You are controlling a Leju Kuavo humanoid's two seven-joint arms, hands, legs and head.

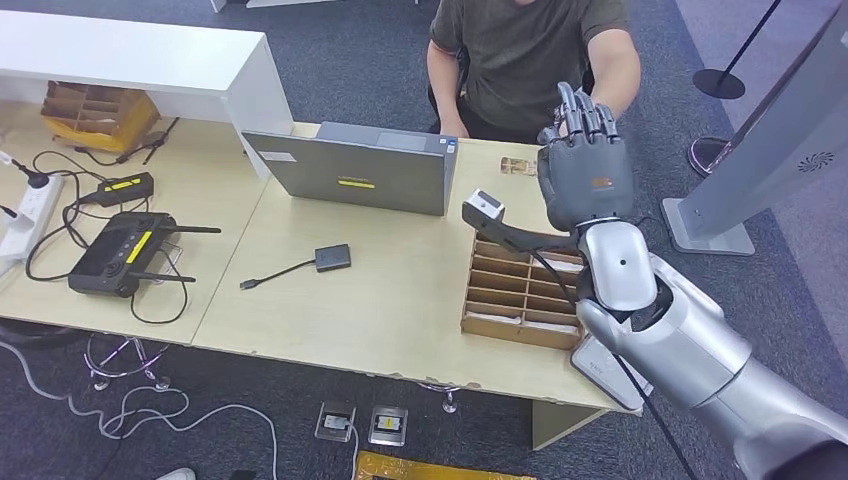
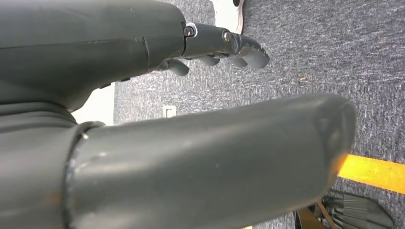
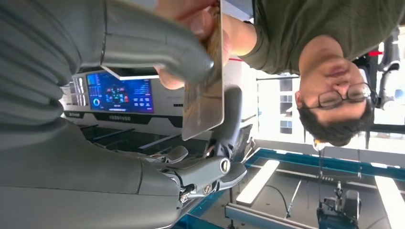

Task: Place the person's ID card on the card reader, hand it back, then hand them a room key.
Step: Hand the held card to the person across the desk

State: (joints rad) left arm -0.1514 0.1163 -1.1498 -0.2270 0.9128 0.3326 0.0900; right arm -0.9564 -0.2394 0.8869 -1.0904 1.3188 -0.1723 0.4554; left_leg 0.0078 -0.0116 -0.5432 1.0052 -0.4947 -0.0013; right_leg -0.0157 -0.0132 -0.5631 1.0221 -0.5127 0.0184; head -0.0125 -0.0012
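Note:
My right hand [image 1: 585, 165] is raised over the table's far right, its back toward me, in front of the forearm of a seated person [image 1: 530, 50]. In the right wrist view a brownish card [image 3: 205, 100] is beside my open thumb and fingers [image 3: 224, 167]. The person's fingers [image 3: 191, 19] grip the same card at one end. Whether it is the ID card or a room key I cannot tell. Another small card [image 1: 515, 166] lies on the table near the person. The black card reader [image 1: 333, 257] with its cable lies mid-table. My left hand [image 2: 119, 47] hangs over the carpet, holding nothing.
A grey laptop [image 1: 360, 170] stands closed-side toward me in front of the person. A wooden slotted box [image 1: 520, 290] sits under my right forearm. A black controller [image 1: 115, 255], cables and a power strip [image 1: 25, 215] occupy the left table. A grey stand [image 1: 770, 150] rises at right.

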